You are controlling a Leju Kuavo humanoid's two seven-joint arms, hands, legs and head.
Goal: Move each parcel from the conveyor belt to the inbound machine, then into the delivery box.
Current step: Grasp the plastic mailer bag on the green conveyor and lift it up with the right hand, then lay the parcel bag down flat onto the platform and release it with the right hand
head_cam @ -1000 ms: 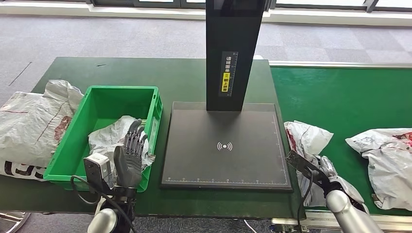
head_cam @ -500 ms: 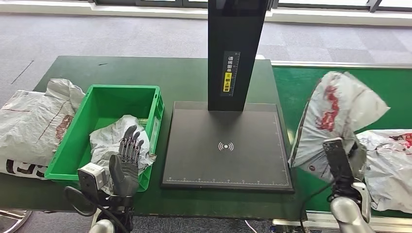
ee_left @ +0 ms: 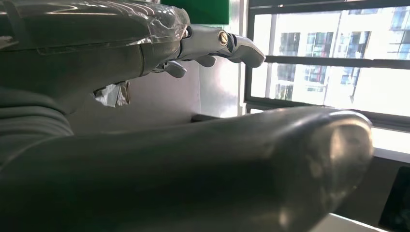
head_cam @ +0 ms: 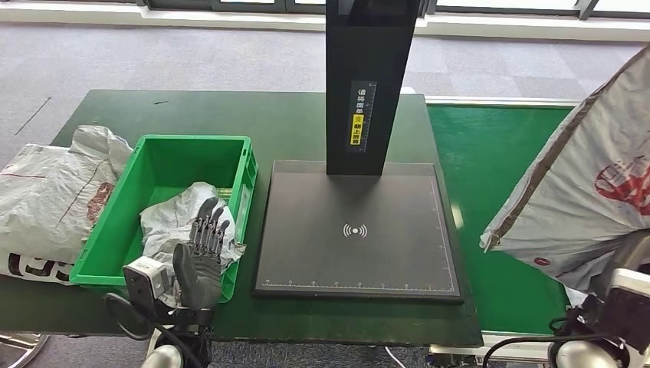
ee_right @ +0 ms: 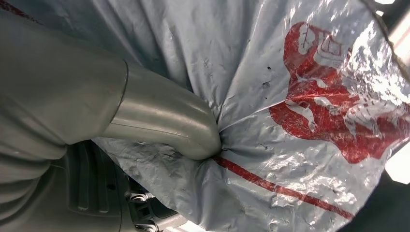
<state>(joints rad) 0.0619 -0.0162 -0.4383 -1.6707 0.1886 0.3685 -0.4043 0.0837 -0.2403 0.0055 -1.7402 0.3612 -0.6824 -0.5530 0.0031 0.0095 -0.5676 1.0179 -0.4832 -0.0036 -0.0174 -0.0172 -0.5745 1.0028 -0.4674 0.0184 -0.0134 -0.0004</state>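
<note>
At the right edge of the frame the right robot hand (ee_right: 159,125) grips a grey parcel (head_cam: 590,192), hoisted above the conveyor belt (head_cam: 498,153). It looks bound next for the inbound machine (head_cam: 356,230) at centre. Lower left, the left robot hand (head_cam: 201,257) hangs spread and empty by the delivery box (head_cam: 157,165).

You'll see the held parcel (ee_right: 300,145) is thin grey plastic film, glossy and heavily crinkled, with red print. The right hand (ee_right: 159,130) pressing into it has a smooth, satin grey thumb. The delivery box (head_cam: 157,165) is hard, shiny green plastic. The inbound machine (head_cam: 356,230) has a matt black plate. The conveyor belt (head_cam: 498,153) and counter (head_cam: 230,115) look matt green.
</note>
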